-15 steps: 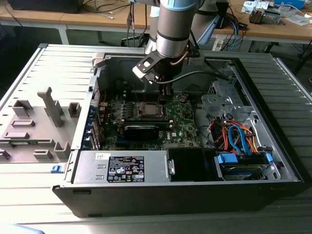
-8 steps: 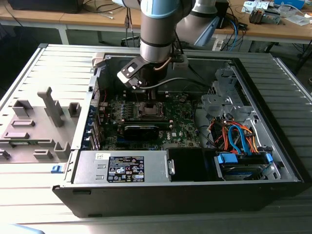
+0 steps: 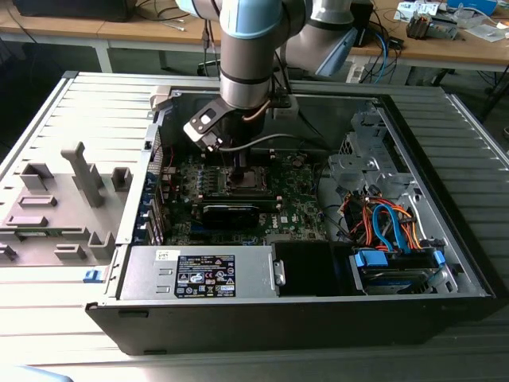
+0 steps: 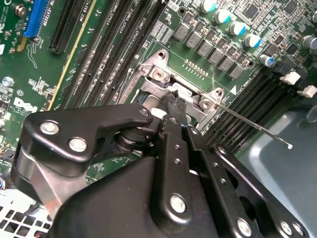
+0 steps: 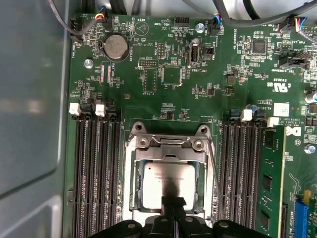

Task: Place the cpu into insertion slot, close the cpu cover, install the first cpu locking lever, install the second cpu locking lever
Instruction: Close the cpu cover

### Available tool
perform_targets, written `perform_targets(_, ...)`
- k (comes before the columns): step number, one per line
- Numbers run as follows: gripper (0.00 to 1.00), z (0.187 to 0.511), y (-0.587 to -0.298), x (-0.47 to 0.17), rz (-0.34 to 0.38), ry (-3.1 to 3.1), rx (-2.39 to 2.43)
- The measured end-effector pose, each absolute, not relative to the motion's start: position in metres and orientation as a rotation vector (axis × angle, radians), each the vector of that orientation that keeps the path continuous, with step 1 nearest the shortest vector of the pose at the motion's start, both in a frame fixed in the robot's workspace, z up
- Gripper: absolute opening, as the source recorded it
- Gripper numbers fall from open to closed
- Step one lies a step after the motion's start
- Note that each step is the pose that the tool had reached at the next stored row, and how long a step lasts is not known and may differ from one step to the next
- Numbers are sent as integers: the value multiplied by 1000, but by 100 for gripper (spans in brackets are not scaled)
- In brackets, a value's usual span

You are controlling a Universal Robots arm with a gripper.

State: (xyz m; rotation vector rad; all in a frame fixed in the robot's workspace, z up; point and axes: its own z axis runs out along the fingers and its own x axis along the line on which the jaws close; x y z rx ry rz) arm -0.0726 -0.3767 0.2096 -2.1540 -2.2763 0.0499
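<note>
The cpu [image 5: 166, 184], a silver-grey square, lies in the insertion slot [image 5: 130, 198] on the green motherboard. The cpu cover [image 5: 168, 154], a silvery frame with a window, lies down around it. My gripper [image 5: 173, 204] stands at the socket edge opposite the cover's hinge, its black fingers together with nothing between them. In the second wrist view the gripper [image 4: 176, 106] touches the cover's metal edge. A thin wire locking lever [image 4: 257, 130] sticks out free from the socket corner. In the exterior view the gripper [image 3: 238, 169] reaches straight down into the open computer case.
Long black memory slots [image 5: 96, 173] flank the socket on both sides. A black card [image 3: 231, 213] lies just in front of the socket. The power supply [image 3: 199, 274], coloured cables [image 3: 390, 223] and drive cage fill the case front. A grey fixture [image 3: 64, 199] sits outside, on the exterior view's left.
</note>
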Motion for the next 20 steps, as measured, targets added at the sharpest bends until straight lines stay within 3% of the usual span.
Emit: perform_targets(20,11,217,-377,-56,56,-2273,-2151)
